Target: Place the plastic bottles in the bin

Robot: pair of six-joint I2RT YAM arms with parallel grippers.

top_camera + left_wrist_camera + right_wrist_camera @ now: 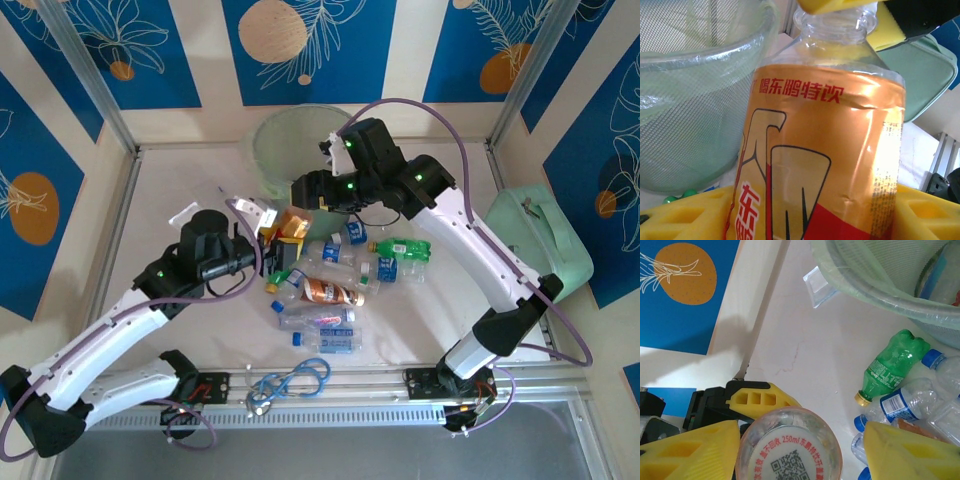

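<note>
The orange-labelled bottle [825,150] looks empty: light, thin-walled, easily dented, best taken at the firmer neck. The left claw [268,238] grasps its body toward the far edge of the surface [170,170], just beside the bin [262,150]. The right arm folds back toward it; the right claw [800,455] stands released around one end.

The orange-labelled bottle [820,165] runs off the left wrist view's bottom edge. The bin [285,150] is partly hidden behind the right arm [470,235] from above.
</note>
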